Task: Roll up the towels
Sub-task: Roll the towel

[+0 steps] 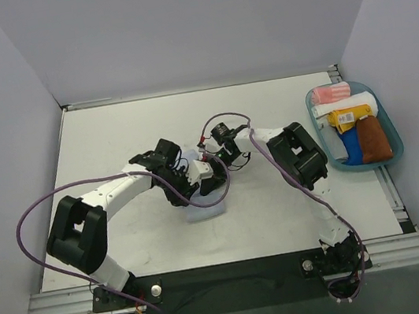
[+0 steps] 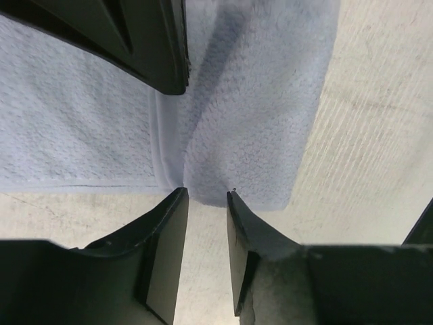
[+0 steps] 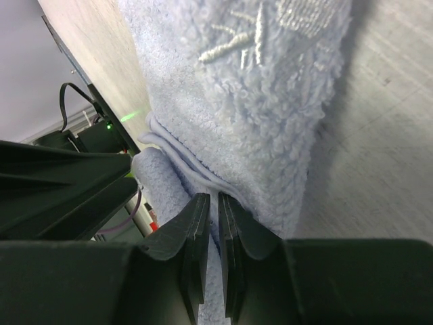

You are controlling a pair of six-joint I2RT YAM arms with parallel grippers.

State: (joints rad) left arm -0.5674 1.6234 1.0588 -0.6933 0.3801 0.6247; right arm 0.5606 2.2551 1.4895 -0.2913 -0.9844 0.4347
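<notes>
A pale light-blue towel (image 1: 206, 208) lies on the table between the two arms, partly folded over itself. In the left wrist view this towel (image 2: 257, 101) has a doubled fold, and my left gripper (image 2: 207, 193) stands open with its tips at the fold's near corner and only bare table between its fingers. My right gripper (image 3: 214, 196) is shut on the hemmed edge of the towel (image 3: 257, 101). Seen from above, the left gripper (image 1: 196, 184) and right gripper (image 1: 213, 169) meet over the towel. A rust-brown towel (image 1: 374, 139) lies in the tray.
A teal tray (image 1: 396, 145) at the right edge holds a pink-and-white striped cloth (image 1: 332, 93), a yellow cloth (image 1: 344, 116), a white cloth and a darker blue cloth (image 1: 353, 148). Purple cables loop from both arms. Walls enclose the table on three sides.
</notes>
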